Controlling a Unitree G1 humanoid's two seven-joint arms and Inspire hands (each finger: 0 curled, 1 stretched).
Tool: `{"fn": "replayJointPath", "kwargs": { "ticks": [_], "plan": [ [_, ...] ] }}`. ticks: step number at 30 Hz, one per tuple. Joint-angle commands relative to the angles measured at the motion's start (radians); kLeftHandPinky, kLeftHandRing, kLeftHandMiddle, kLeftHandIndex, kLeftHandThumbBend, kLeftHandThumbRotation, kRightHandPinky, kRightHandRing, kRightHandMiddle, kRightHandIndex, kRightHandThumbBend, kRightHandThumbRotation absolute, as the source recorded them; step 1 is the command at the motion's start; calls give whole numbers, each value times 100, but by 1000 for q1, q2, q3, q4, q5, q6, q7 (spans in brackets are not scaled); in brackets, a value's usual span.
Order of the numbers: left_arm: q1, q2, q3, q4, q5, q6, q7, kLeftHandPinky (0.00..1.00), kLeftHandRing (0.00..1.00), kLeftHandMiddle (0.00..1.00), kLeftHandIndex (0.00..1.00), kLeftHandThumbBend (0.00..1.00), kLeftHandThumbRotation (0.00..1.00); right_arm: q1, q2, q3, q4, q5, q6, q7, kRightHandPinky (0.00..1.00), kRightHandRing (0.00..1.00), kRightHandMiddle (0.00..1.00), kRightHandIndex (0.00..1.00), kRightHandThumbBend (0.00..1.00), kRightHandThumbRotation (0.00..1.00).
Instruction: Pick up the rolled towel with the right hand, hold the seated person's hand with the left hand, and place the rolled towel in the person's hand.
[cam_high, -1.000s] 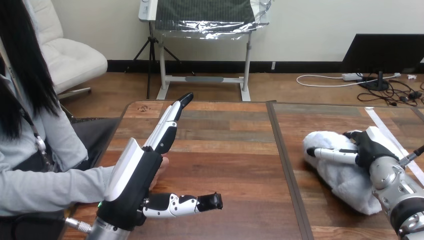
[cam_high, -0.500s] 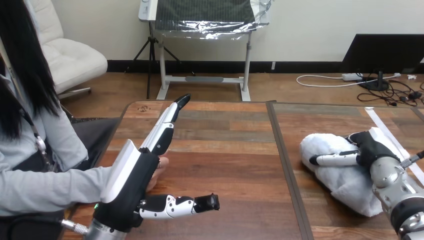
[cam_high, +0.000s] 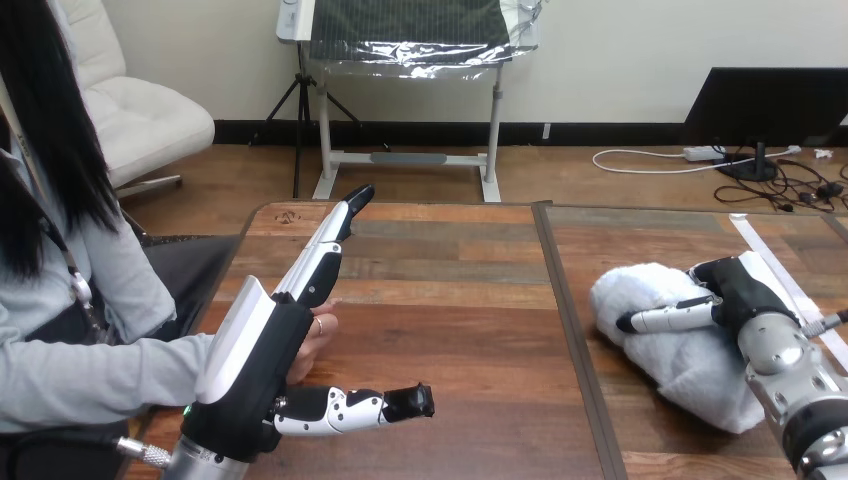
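Observation:
The rolled white towel (cam_high: 665, 360) lies on the right half of the wooden table (cam_high: 450, 290). My right hand (cam_high: 748, 295) sits on its far right end, thumb stretched left across the top and fingers curled over the far side, gripping it. At the left, my left hand (cam_high: 262, 345) stands on edge, fingers straight and pointing away, thumb sticking out to the right. The person's hand (cam_high: 321, 335) rests at the table's left edge just behind my left palm and is mostly hidden by it. I cannot tell whether the two touch.
A dark seam (cam_high: 570, 330) splits the table into left and right halves. A white strip (cam_high: 775, 262) runs diagonally along the table's right side beyond the towel. The person's grey sleeve (cam_high: 100, 375) comes in from the left edge.
My right hand has closed on the towel and shifted it slightly left and away. My left hand has stayed almost still beside the person's hand.

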Motion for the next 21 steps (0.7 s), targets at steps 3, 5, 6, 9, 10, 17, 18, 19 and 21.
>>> {"fn": "replayJointPath", "kwargs": {
  "ticks": [3, 5, 6, 9, 10, 17, 18, 19, 21],
  "plan": [
    [-40, 10, 15, -37, -7, -11, 1, 92, 97, 100, 100, 100, 61, 29, 66, -40, -26, 46, -75, -22, 35, 44, 52, 49, 82, 0],
    [-42, 10, 14, -35, -10, -12, 0, 92, 97, 100, 100, 100, 61, 30, 69, -48, -28, 55, -90, -28, 36, 45, 52, 49, 82, 0],
    [-41, 10, 14, -37, -10, -10, -1, 92, 97, 100, 100, 100, 61, 30, 72, -57, -31, 66, -101, -30, 37, 45, 52, 49, 82, 0],
    [-39, 10, 15, -41, -9, -4, -2, 91, 97, 100, 100, 100, 61, 30, 78, -73, -37, 84, -123, -35, 39, 46, 52, 49, 82, 0],
    [-39, 10, 15, -42, -9, -3, -2, 91, 97, 100, 100, 100, 61, 30, 80, -77, -38, 88, -131, -38, 39, 46, 52, 48, 81, 0],
    [-41, 13, 13, -37, -19, -7, -10, 91, 97, 100, 100, 100, 61, 39, 96, -113, -55, 127, -210, -55, 39, 45, 51, 48, 80, 0],
    [-41, 13, 14, -37, -18, -7, -10, 91, 97, 100, 100, 100, 61, 40, 102, -128, -58, 144, -227, -51, 39, 45, 51, 48, 81, 0],
    [-41, 13, 15, -37, -18, -7, -10, 91, 97, 100, 100, 100, 60, 41, 106, -139, -59, 157, -237, -47, 38, 44, 51, 48, 80, 0],
    [-41, 14, 15, -38, -19, -6, -12, 91, 97, 100, 100, 100, 59, 42, 112, -153, -63, 175, -258, -43, 38, 44, 51, 48, 80, 0]
  ]
}}
